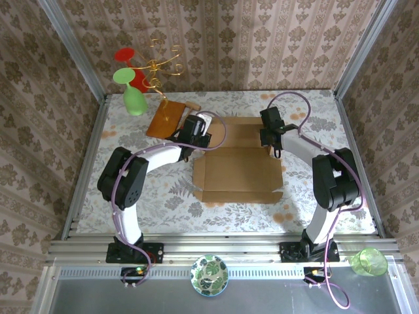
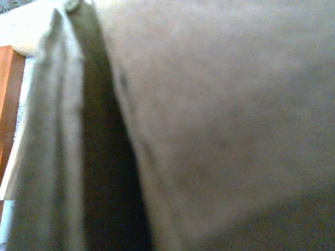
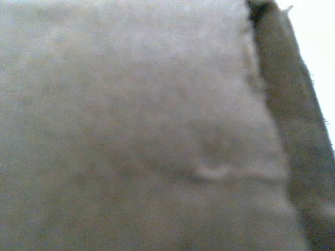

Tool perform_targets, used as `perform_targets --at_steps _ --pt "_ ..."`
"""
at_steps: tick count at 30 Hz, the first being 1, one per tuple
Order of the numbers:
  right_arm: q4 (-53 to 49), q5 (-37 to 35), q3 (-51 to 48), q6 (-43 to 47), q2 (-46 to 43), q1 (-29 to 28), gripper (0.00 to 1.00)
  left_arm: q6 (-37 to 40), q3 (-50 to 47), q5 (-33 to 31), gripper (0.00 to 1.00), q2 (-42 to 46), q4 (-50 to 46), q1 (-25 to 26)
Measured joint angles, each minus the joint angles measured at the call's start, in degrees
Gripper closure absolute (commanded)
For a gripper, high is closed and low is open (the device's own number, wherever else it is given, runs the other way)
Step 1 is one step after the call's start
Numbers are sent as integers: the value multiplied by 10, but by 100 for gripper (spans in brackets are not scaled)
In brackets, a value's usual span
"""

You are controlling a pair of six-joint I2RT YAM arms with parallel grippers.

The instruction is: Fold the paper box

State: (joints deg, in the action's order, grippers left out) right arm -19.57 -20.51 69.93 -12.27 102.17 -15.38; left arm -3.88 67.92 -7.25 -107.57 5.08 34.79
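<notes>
The paper box (image 1: 237,171) lies mid-counter (image 1: 163,196), its far panel between the left hand (image 1: 198,134) and the right hand (image 1: 272,139). I cannot tell whether either hand is spread or pinching. Uneven pushing could skew the fold or slide the sheet. An orange board (image 1: 165,119) just off the box's far-left corner crowds the left hand.

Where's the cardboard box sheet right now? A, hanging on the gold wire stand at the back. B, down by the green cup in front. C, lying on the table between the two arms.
C: the paper box lies on the table, with the left end effector at its far left corner and the right end effector at its far right corner.
</notes>
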Motion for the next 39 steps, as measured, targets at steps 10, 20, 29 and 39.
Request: perform_targets --at_steps 10,20,29,39 --pt "-26 -5 13 -21 4 -5 100 -6 24 -51 100 -13 -29 13" --pt "-29 -1 14 -25 5 -5 100 -4 17 -16 71 -22 -2 -6" --pt "-31 13 23 -26 10 -5 100 -13 27 3 100 -32 7 -19" --pt "-45 17 40 -35 22 -5 100 -13 70 -79 86 -52 -45 4"
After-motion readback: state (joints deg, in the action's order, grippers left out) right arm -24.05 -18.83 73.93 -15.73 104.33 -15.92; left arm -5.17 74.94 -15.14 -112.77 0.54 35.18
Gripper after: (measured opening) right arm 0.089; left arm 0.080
